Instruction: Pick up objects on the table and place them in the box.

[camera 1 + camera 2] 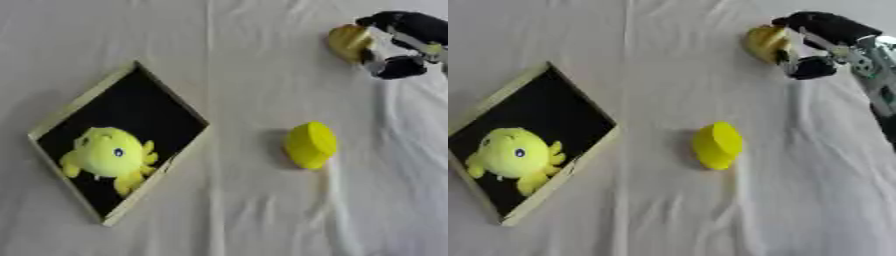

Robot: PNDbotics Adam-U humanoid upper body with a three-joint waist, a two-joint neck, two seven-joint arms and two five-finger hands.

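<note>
A white cloth-covered table fills the frame. At the upper right, my right hand has its black fingers curled around a small yellow object, grasping it. Near the centre, slightly right, a yellow cylindrical object lies on the cloth, well apart from my hand. At the left sits an open box with pale rim and black interior, turned like a diamond. A yellow plush toy lies inside its lower part.
</note>
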